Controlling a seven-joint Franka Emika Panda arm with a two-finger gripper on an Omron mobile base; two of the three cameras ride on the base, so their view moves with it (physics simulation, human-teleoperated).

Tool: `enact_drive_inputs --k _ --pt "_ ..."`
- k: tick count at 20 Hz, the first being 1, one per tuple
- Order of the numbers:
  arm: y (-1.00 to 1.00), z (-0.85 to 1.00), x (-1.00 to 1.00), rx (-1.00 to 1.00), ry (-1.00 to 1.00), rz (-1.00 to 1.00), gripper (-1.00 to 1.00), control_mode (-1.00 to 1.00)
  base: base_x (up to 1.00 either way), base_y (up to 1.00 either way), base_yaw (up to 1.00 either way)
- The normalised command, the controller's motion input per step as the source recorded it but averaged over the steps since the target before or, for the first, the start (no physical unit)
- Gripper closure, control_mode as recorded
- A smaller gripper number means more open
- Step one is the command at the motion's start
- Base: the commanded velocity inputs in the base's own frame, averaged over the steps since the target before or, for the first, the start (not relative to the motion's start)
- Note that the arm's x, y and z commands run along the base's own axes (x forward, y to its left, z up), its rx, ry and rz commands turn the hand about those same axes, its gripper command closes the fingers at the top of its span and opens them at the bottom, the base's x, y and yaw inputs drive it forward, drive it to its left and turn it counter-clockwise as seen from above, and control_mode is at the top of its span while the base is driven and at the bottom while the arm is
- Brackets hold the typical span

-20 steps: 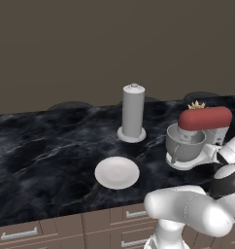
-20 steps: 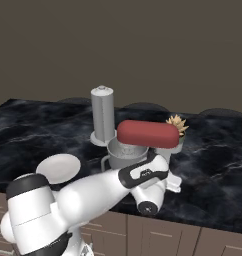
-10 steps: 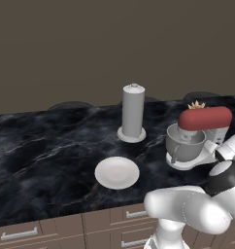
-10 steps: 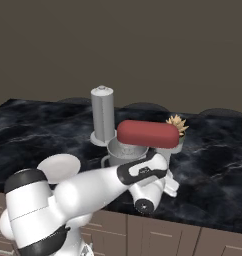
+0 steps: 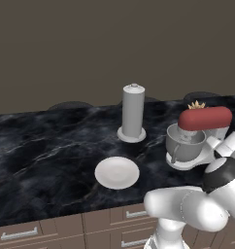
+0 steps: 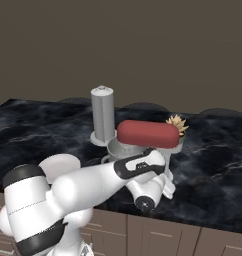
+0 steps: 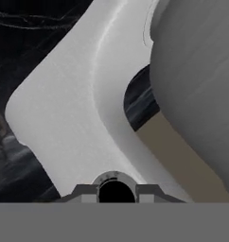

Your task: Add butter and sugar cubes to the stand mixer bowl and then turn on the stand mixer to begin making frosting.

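The stand mixer point(image 5: 205, 118) point(image 6: 148, 134) has a red head and stands at the counter's right. Its grey stand mixer bowl point(image 5: 185, 143) point(image 6: 118, 150) sits under the head. My arm reaches low to the front of the mixer's white base point(image 7: 64, 108), and the bowl's wall point(image 7: 197, 85) looms close in the hand view. My gripper point(image 7: 114, 191) has its two tips close together, one on either side of a small dark round knob point(image 7: 114, 189), and looks shut on it. The butter and the sugar cubes are hidden from view.
A flat white plate point(image 5: 117, 172) lies bare near the counter's front edge. A tall grey cylinder point(image 5: 133, 114) point(image 6: 103, 115) stands behind it. A small golden spiky thing point(image 5: 196, 104) point(image 6: 177, 123) sits behind the mixer. Drawers run below the counter.
My hand has edged a little closer to the mixer's base and its jaws have narrowed slightly. The mixer, plate and cylinder have not moved.
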Motion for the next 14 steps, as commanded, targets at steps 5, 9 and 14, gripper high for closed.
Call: enact_drive_inputs --k 5,9,14 --pt "0.00 0.00 0.00 0.23 0.00 -0.01 1.00 -1.00 0.00 0.00 0.00" --pt "0.00 0.00 -0.02 0.23 0.00 -0.01 1.00 -1.00 0.00 0.00 0.00" --pt "0.00 0.00 -0.03 0.23 0.00 -0.01 1.00 -1.00 0.00 0.00 0.00"
